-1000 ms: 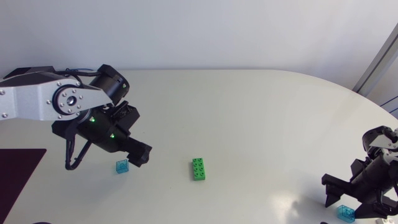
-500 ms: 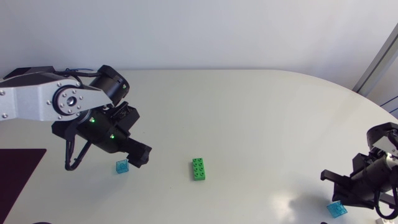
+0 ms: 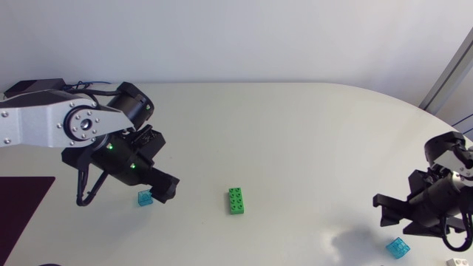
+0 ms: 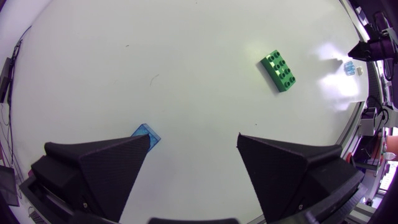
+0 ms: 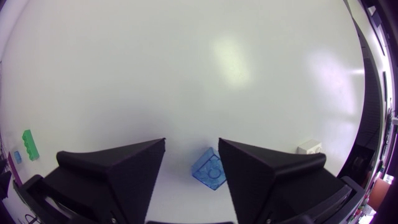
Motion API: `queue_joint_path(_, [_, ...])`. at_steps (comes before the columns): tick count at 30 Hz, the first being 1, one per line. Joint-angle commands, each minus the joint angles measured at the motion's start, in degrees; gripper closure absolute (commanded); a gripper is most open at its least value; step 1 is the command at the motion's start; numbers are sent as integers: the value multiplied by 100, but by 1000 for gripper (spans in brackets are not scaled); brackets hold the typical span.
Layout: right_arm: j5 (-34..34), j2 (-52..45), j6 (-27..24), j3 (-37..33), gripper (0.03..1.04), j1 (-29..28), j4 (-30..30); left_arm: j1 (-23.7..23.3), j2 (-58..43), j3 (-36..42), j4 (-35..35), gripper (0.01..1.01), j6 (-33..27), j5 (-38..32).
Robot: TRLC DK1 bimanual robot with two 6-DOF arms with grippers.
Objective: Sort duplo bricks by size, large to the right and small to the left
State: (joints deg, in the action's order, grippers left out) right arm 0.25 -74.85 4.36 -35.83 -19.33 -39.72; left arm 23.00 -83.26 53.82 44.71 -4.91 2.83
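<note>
Both grippers open, angled downward.
My left gripper (image 3: 167,189) hangs left of middle, fingers spread wide; my right gripper (image 3: 383,213) sits far right, pointing inward, fingers apart.

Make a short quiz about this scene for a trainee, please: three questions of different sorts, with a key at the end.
1. True or false: the left gripper is shut on the green brick.
2. Which colour is the small brick seen between the open fingers of the right gripper? A red; B blue; C yellow.
3. Fill the gap: the other blue brick lies close to the ____ gripper.

Key:
1. False. It is open, and the green brick lies apart from it.
2. B.
3. left.
</note>
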Motion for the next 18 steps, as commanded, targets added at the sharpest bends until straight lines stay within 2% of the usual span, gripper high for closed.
queue_joint_path(1, [36, -135, -331, 77, 80, -396, -114, 37, -50, -3, 64, 56, 42, -11])
queue_joint_path(6, [-34, -434, -1078, 59, 79, -932, -264, 169, -111, 190, 231, 56, 165, -116])
queue_joint_path(9, [-43, -610, -1385, 24, 79, -941, -422, 196, -111, 269, 346, 56, 253, -134])
queue_joint_path(18, [-43, -917, -2053, -82, 77, -809, -352, 222, -129, 295, 565, 56, 473, -380])
